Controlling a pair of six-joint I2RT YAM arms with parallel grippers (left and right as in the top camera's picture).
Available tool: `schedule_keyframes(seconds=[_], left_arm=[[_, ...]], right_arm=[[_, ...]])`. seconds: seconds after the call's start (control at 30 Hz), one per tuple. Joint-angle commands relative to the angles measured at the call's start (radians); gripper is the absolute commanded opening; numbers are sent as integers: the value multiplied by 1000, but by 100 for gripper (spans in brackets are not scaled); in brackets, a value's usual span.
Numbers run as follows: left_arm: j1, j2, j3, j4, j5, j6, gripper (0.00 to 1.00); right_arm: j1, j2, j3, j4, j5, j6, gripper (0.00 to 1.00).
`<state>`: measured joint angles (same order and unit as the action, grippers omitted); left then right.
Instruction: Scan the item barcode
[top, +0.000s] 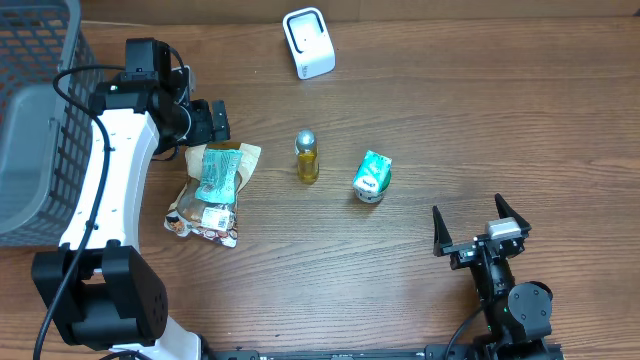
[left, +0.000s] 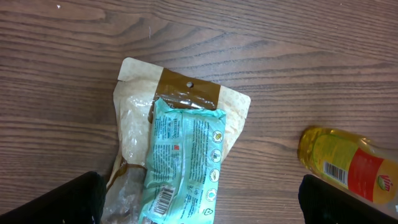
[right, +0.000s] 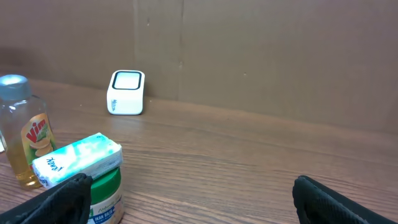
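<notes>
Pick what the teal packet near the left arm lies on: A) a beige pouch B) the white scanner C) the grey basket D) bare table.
A: in the left wrist view the teal packet overlaps the beige pouch, whose brown top strip shows above it.

The table (top: 450, 120) is showing brown wood grain. The scanner (top: 308, 42) is gleaming white. The bottle (top: 307, 160) is glowing yellow under a silver cap (top: 306, 138), its label (right: 36, 137) showing red and green. The packet (left: 183, 162) is showing teal with white print, the pouch (left: 134, 118) beige with 1 brown band (left: 189, 87). The tub (right: 106, 182) is showing green, the basket (top: 40, 100) grey mesh.
</notes>
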<state>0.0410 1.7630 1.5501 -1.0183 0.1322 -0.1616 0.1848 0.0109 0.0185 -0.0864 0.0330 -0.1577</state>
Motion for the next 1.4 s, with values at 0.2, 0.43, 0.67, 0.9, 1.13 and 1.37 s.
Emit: schedule_keyframes(seconds=[0.2, 0.43, 0.67, 0.9, 1.13, 1.37], left_arm=[[-2, -17, 19, -2, 16, 11, 100], [-2, -17, 19, -2, 16, 12, 100], [-2, -17, 19, -2, 16, 11, 99], [-2, -17, 19, -2, 16, 11, 100], [-2, -17, 19, -2, 16, 11, 100], [-2, -17, 19, -2, 15, 11, 99]], right_arm=[[5, -8, -11, 5, 2, -1, 100], [5, -8, -11, 5, 2, -1, 100], [5, -8, -11, 21, -73, 38, 100], [5, -8, 5, 22, -100, 39, 100], [5, 4, 220, -215, -72, 24, 100], [5, 238, 628, -399, -102, 19, 100]])
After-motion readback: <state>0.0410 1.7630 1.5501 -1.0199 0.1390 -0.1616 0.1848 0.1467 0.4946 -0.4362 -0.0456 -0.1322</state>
